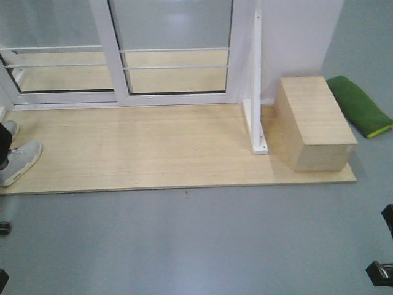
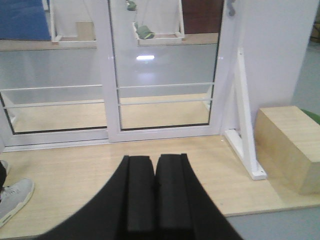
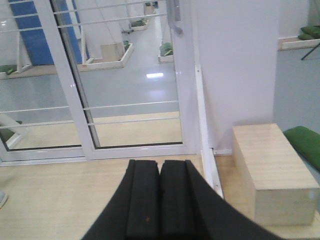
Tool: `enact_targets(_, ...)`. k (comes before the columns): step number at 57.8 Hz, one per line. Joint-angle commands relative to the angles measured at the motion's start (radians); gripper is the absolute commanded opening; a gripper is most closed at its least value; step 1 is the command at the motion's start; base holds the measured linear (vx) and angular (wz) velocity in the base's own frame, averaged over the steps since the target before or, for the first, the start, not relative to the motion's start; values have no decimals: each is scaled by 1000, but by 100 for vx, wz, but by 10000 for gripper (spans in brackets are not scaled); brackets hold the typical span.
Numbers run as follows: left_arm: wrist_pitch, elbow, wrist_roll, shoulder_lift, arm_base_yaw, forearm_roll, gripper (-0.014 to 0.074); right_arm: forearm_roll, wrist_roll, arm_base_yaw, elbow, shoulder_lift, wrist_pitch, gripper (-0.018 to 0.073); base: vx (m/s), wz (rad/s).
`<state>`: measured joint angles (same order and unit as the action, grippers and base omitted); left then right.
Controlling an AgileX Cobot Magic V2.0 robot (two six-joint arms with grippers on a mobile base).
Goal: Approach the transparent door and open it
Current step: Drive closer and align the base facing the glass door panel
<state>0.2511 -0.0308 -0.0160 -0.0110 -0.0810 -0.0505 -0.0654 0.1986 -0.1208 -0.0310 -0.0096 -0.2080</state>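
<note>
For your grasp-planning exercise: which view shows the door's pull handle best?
Right wrist view: the grey handle shows most there. The left wrist view catches only its lower end at the top edge; the front view misses it.

Left gripper (image 2: 155, 167), jaws together, well above the floor, short of the wooden platform (image 2: 65, 165) before the white-framed transparent door (image 2: 165, 70).

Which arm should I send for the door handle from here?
Right, probably. In its wrist view the handle of the transparent door sits almost straight ahead of the right gripper; from the left gripper it lies well off to the right. Both are shut and far from it.
</note>
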Motion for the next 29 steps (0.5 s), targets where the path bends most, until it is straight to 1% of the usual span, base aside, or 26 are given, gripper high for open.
enact_targets(1,-75,-8,5,-4,1,-8,3,-7,-5,4,-2,-16,79,-4,48,53)
enact_targets(16,-75,-8,5,-4,1,-8,3,-7,-5,4,-2,-16,85,-4,47,44)
enact_targets(29,-75,-8,5,-4,1,-8,3,-7,-5,4,-2,-16,85,-4,49,23)
